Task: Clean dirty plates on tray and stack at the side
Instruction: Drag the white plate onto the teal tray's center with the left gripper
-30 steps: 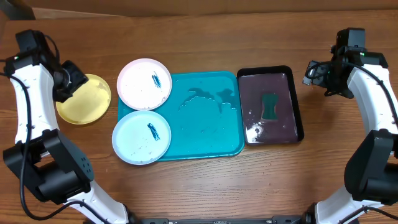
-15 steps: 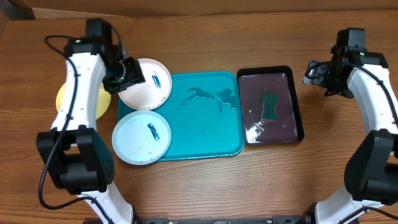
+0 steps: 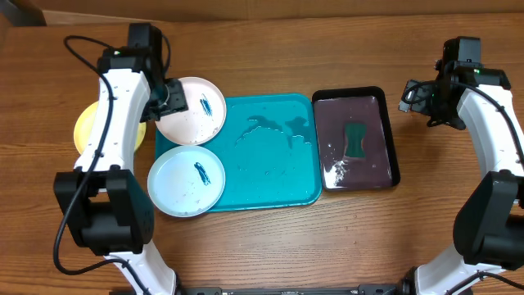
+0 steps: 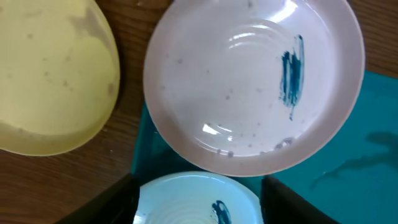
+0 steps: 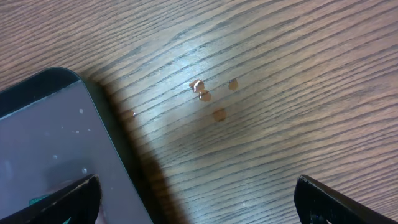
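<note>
At the far-left corner of the tray (image 3: 270,176), I am hovering the left gripper (image 3: 170,100) over the white plate (image 3: 199,117), spread wide and empty; right of the tray, the right gripper (image 3: 412,94) is hanging likewise.

The overhead camera looks straight down from high up and takes in the whole table (image 3: 262,246), with the turquoise tray (image 3: 270,164) near its middle. My left wrist camera faces down from close range, with my left fingertips (image 4: 106,205) at its lower edge. With the overhead it shares the white plate (image 4: 255,87), yellow plate (image 4: 50,81) and pale blue plate (image 4: 199,199). My right wrist camera sits low over wood and shares only a corner of the black tray (image 5: 37,137).
</note>
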Available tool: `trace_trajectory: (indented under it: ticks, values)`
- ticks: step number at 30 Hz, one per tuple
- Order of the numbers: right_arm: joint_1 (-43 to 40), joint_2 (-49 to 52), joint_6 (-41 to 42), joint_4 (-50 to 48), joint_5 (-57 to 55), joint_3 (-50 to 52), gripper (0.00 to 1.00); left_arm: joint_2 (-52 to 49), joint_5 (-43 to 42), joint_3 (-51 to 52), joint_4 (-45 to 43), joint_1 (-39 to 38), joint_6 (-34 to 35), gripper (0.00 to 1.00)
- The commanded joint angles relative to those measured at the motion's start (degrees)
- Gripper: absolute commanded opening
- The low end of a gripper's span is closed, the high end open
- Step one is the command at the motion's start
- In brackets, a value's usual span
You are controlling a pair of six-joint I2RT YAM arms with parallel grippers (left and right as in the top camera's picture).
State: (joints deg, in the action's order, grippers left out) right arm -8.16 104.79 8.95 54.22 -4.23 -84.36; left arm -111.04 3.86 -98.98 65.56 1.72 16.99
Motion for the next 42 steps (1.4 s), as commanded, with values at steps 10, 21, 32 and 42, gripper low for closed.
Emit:
trace_trajectory:
  ticks: [10, 21, 32, 42]
  values:
    - [0.0, 0.1, 0.0, -0.1, 0.3, -0.9, 1.00, -0.2, 3.0, 7.2, -10.4, 2.6, -0.9, 0.47]
    - [0.0, 0.1, 0.0, -0.1, 0.3, -0.9, 1.00, -0.2, 3.6, 13.9, -17.7, 4.7, -0.7, 0.40]
    - [0.0, 0.1, 0.0, -0.1, 0.3, -0.9, 1.00, -0.2, 3.6, 21.0, -26.1, 4.7, -0.7, 0.37]
    - [0.0, 0.1, 0.0, -0.1, 0.3, -0.9, 1.00, -0.2, 3.4, 25.8, -32.0, 4.7, -0.7, 0.23]
